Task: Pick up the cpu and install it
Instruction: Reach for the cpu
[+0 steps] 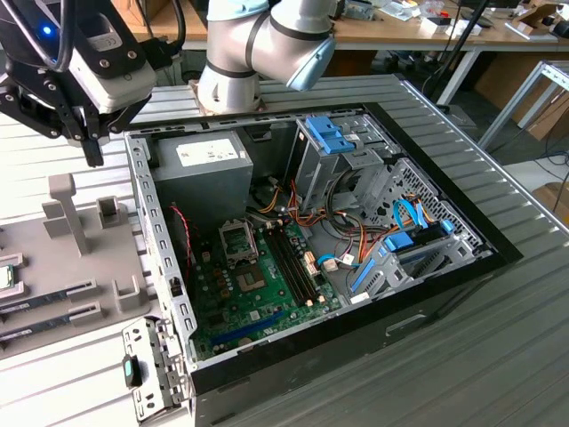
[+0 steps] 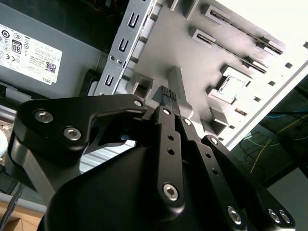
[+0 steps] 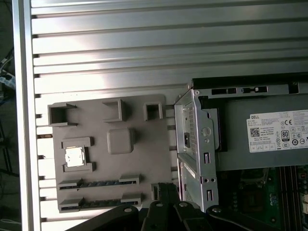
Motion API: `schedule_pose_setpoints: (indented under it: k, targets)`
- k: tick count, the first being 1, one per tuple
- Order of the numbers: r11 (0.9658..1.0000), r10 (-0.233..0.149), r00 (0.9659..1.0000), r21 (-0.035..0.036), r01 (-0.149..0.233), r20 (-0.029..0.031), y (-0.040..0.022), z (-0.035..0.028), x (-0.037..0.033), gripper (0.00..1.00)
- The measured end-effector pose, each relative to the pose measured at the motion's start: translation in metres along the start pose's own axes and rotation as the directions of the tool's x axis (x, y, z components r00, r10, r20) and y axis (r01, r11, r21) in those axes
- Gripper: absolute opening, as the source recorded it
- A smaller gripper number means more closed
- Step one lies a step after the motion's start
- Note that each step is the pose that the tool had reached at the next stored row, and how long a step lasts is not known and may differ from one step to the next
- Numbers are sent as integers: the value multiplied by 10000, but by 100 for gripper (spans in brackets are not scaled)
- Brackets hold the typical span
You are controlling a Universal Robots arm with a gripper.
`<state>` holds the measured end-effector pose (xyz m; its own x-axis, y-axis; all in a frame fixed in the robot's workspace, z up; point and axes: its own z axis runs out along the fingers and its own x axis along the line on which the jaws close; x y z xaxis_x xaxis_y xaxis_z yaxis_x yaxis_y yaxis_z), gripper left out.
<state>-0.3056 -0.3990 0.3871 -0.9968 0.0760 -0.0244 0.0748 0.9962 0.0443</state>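
The cpu [image 3: 74, 156] is a small silvery square with a thin green rim, lying in a raised nest on the grey fixture plate [image 3: 144, 154]. It also shows at the exterior view's far left [image 1: 4, 277] and, small, in the second wrist view [image 2: 232, 86]. My gripper [image 1: 92, 156] hangs above the plate's far end, beside the computer case wall, well apart from the cpu. Its black fingertips [image 2: 166, 93] meet with nothing between them. The metal-framed socket [image 1: 237, 238] sits on the green motherboard [image 1: 258, 298] inside the open case.
The grey power supply box [image 1: 203, 169] fills the case's far corner. Two memory strips [image 3: 98, 184] lie in slots on the fixture plate near the cpu. Upright blocks [image 1: 71, 213] stand on the plate. Cables and blue drive brackets [image 1: 391, 253] crowd the case's right side in the exterior view.
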Motion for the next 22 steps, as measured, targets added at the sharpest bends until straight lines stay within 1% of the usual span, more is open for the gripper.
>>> schedule_pose_setpoints:
  k: [22]
  targets:
    - [10000, 0, 10000, -1, 0, 1, -2, 41, 9, 11]
